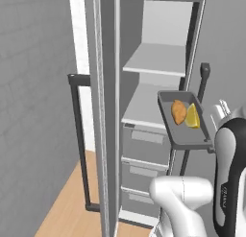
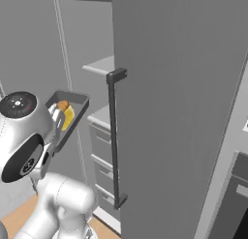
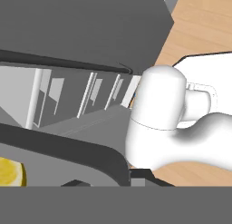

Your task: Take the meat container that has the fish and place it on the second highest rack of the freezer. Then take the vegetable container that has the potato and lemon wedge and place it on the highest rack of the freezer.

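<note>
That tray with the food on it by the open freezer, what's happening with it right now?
The robot arm is holding the vegetable container up in front of the open freezer, its gripper shut on the tray's near rim. The potato and lemon wedge lie side by side in it. The tray is at about the level of the lower of the two shelves, and is not yet on the highest rack.

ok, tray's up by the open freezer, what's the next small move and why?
Probably lift the tray a little more, then ease it in toward the top rack. The claw is shut on the tray's near rim, with potato and lemon wedge inside. The tray hangs outside the compartment, about level with the second rack, below the top one.
</note>
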You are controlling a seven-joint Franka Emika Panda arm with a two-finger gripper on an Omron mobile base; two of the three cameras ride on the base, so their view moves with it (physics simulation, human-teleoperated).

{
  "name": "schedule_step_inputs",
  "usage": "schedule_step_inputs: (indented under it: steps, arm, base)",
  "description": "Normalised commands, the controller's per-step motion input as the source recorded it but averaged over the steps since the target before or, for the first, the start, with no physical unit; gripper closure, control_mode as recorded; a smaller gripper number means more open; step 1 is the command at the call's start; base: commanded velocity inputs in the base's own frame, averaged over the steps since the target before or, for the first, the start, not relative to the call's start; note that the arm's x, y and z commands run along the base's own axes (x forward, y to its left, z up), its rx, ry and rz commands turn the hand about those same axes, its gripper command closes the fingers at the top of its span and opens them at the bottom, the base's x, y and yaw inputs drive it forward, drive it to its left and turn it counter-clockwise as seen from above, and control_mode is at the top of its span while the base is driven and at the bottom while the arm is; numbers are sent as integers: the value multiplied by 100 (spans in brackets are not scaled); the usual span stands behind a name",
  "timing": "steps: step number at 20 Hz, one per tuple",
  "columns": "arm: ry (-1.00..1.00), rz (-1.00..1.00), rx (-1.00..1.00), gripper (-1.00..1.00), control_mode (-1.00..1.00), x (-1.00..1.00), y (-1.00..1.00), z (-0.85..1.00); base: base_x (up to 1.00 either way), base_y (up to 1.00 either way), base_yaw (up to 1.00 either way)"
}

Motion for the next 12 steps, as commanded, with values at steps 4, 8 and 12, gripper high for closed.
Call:
schedule_step_inputs:
  steps: [4, 8, 12]
  arm:
    - [0, 0, 0, 100, 100, 0, 0, 0]
    - [0, 0, 0, 100, 100, 0, 0, 0]
    - [0, 0, 0, 100, 100, 0, 0, 0]
  base:
    - [53, 29, -23]
    - [27, 79, -25]
    - [31, 33, -21]
